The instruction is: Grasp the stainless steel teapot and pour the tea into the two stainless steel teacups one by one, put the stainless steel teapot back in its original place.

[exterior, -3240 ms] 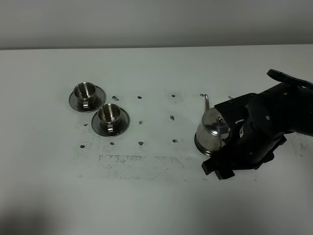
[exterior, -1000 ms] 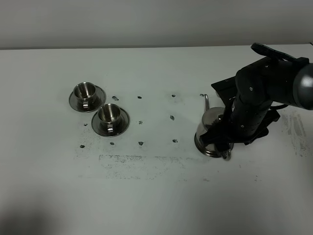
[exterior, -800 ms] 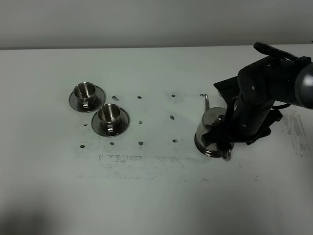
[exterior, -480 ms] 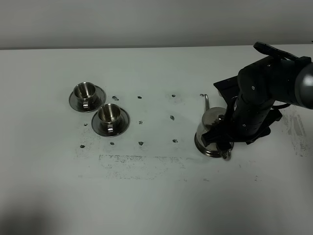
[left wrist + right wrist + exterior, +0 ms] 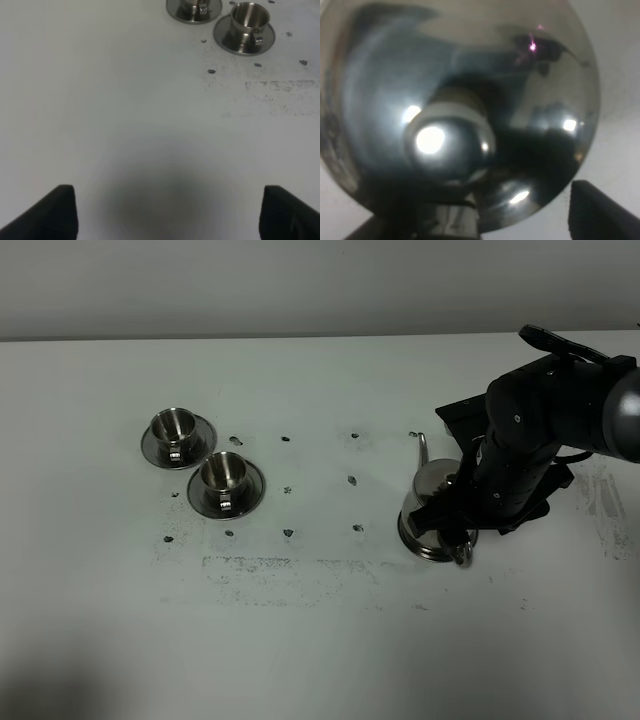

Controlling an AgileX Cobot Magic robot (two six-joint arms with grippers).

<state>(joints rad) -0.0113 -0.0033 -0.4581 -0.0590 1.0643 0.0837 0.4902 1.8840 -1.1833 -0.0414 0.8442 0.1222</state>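
The stainless steel teapot (image 5: 428, 512) stands upright on the white table, right of centre, with its spout pointing to the back. My right gripper (image 5: 462, 536) hangs over the teapot's handle side; its jaws stand wide apart and open. In the right wrist view the teapot's lid (image 5: 455, 115) and its knob (image 5: 447, 142) fill the picture, with the right gripper (image 5: 480, 227) spread to both sides of the handle. The two stainless steel teacups (image 5: 178, 435) (image 5: 226, 483) sit on saucers at the left. My left gripper (image 5: 172, 212) is open over bare table, far from the teacups (image 5: 245, 25) (image 5: 194, 7).
Dark specks and smudges (image 5: 290, 570) mark the table (image 5: 320, 660) between the cups and the teapot. The table's far edge (image 5: 300, 338) meets a grey wall.
Since the earliest frame the right arm has swung up from beside the teapot to stand over it. Over the last second it has barely shifted. The teapot and cups have not moved.
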